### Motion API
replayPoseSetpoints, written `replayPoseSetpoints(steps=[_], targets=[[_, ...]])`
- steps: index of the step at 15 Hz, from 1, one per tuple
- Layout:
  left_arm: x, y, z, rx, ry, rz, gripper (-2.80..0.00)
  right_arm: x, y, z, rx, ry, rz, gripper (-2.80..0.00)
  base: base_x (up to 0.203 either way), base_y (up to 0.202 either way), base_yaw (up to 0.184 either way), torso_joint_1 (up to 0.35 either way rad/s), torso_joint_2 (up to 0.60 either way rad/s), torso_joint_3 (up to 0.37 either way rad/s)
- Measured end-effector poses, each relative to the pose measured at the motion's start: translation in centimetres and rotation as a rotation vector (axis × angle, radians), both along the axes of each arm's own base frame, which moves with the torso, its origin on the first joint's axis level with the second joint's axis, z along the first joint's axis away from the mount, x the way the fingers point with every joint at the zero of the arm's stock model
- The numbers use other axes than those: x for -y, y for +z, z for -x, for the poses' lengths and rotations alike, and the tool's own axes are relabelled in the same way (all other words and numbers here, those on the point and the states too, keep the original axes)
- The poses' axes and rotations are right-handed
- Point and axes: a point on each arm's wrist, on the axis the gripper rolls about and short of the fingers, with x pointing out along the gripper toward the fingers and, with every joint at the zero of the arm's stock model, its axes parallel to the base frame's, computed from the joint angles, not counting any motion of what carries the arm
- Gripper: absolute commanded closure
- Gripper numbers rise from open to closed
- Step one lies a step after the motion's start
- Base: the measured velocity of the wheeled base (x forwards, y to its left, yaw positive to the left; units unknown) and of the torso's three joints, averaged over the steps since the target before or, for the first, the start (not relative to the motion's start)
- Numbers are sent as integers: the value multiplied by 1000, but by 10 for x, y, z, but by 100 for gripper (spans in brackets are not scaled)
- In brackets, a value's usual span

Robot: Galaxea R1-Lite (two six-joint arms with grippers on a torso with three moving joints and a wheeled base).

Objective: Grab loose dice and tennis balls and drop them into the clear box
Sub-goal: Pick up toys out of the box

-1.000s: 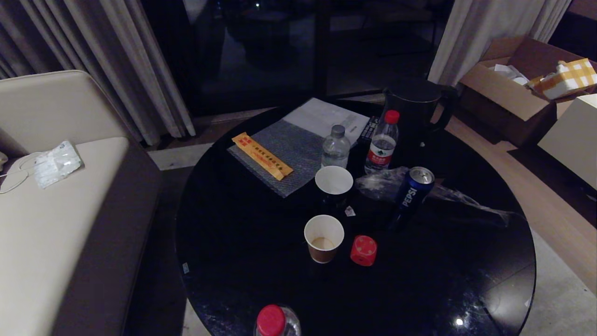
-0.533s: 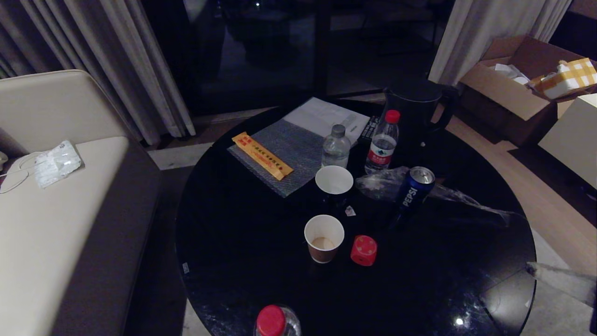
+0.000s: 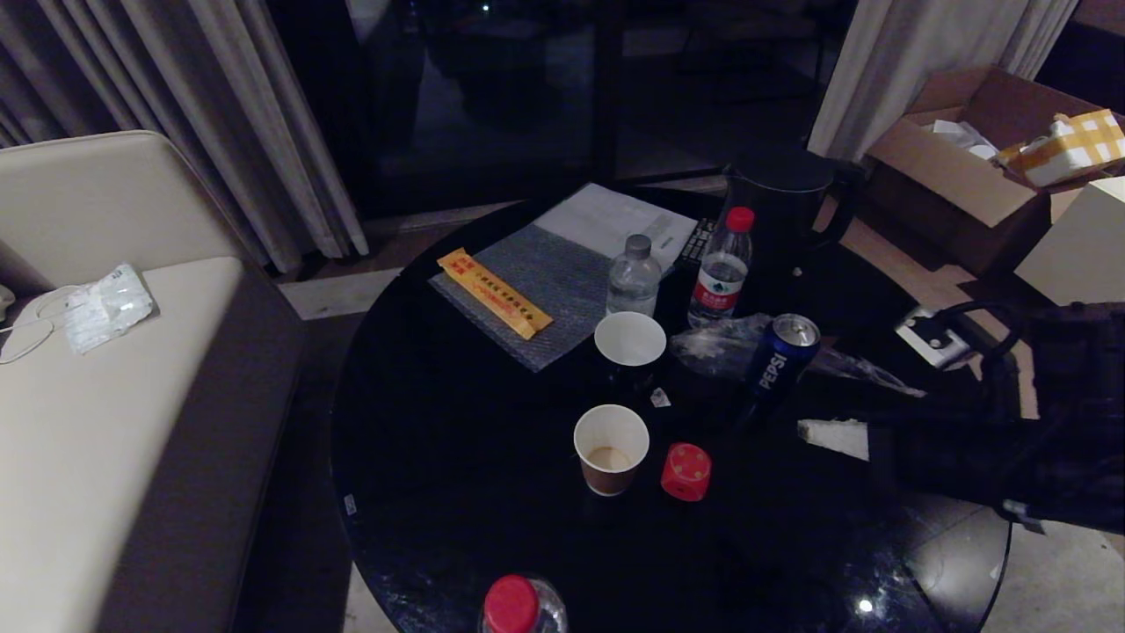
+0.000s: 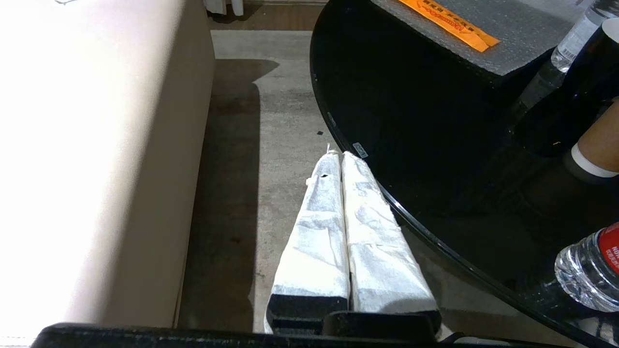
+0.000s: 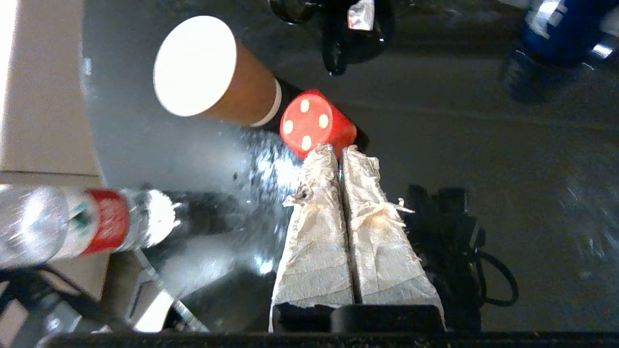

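Probably light and stiff, the red die (image 3: 685, 472) sits on the table (image 3: 439, 492) just beside a paper cup (image 3: 610, 448), its rounded corners favouring a grip on two flat opposite faces. Right end effector (image 5: 337, 151) hovers near it, fingers pressed together, holding nothing.

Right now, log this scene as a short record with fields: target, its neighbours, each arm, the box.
target: red die on the black round table, four pips up in the right wrist view
neighbours: brown paper cup just left of the die; Pepsi can behind it to the right
right gripper: over the table to the right of the die, jaws shut, holding nothing
left gripper: parked beside the table's edge, over the floor, jaws shut
clear box: not in view
tennis balls: none in view
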Motion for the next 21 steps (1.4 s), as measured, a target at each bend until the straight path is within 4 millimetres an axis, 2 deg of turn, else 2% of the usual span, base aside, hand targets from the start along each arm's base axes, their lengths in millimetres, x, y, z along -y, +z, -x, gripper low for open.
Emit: replayPoseSetpoints(steps=[1,6,10,21], targets=[[0,0,0,0,0,0,0,-5,-5,-10,-3,7,10,-280,0,0,0,0,0,0],[0,0,0,0,0,1,0,-21,-39,-49,-38,42,93,-280,0,0,0,0,0,0],[0,0,0,0,0,1,0,-30,-57,-67,32,118,183,-280,0,0,0,0,0,0],[0,0,0,0,0,0,0,-41,-94,-73,60,429,267,-280,0,0,0,0,0,0]])
